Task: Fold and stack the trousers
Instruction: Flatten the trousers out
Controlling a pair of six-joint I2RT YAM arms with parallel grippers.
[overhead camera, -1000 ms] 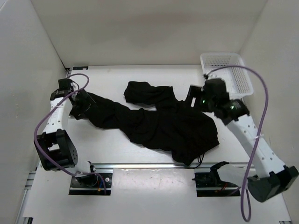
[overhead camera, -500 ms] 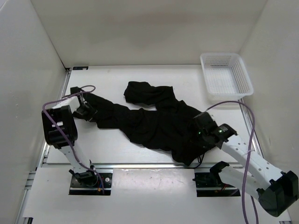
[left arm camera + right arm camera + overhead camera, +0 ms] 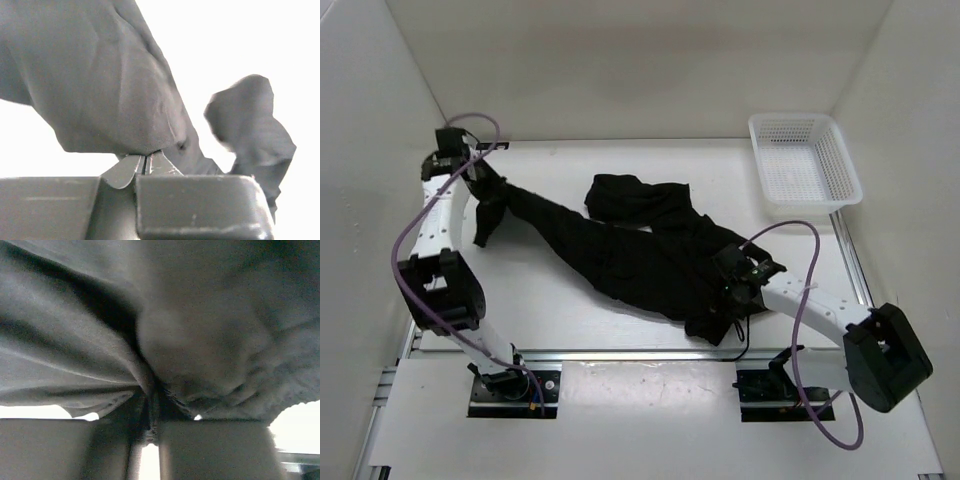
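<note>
trousers (image 3: 630,262) lie diagonal, long axis far-left to near-right. left hand (image 3: 485,200) pinched on leg end, right hand (image 3: 733,292) gripping waist edge.

Top view from high at the near edge, facing down over the whole table (image 3: 550,300), each wrist view almost against the trousers (image 3: 110,90), cloth all three share

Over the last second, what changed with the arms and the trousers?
The left pincer closed on a leg end of the trousers and drew it toward the far left. The right pincer swung from near the basket to the trousers' near right edge and closed on it. The basket and the other bunched leg stayed put.
</note>
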